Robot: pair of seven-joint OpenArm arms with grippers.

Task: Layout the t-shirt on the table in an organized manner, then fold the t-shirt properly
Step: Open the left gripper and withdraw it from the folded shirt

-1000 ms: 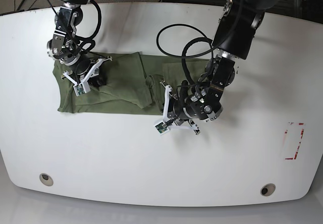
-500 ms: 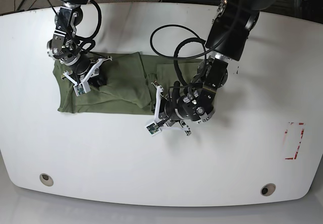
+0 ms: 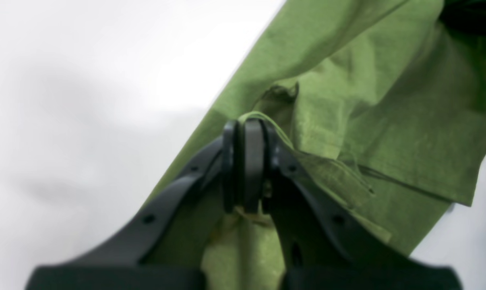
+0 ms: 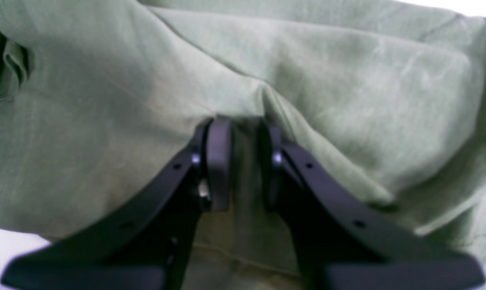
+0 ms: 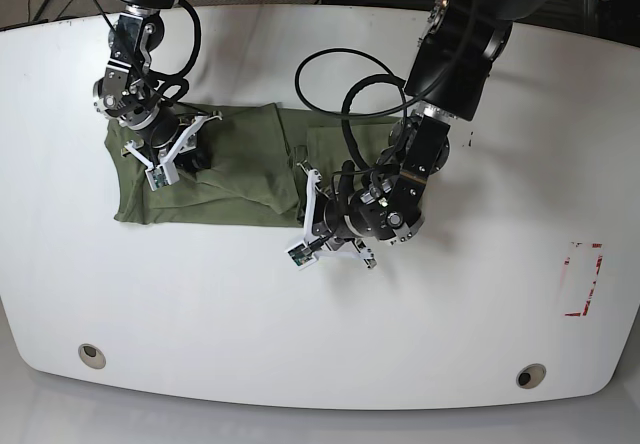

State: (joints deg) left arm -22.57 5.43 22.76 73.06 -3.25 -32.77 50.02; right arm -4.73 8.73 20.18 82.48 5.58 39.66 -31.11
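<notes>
The olive-green t-shirt (image 5: 240, 169) lies as a long wrinkled band on the white table (image 5: 300, 344), left of centre. In the base view my left gripper (image 5: 322, 214) sits low at the middle of the shirt's front edge. Its wrist view shows the left gripper (image 3: 243, 161) shut on a thin fold of the t-shirt (image 3: 387, 104) at the hem edge. My right gripper (image 5: 185, 152) rests on the shirt's left part. Up close, the right gripper (image 4: 243, 161) pinches a raised ridge of the t-shirt (image 4: 327, 80) between its pads.
A black cable loop (image 5: 330, 74) hangs from the left arm over the shirt. Two grommet holes (image 5: 91, 354) (image 5: 530, 375) sit near the front edge. A red tape mark (image 5: 585, 279) is at the far right.
In the base view my left arm has moved slightly left, and the band is about as long as before. The right arm has stayed put.
</notes>
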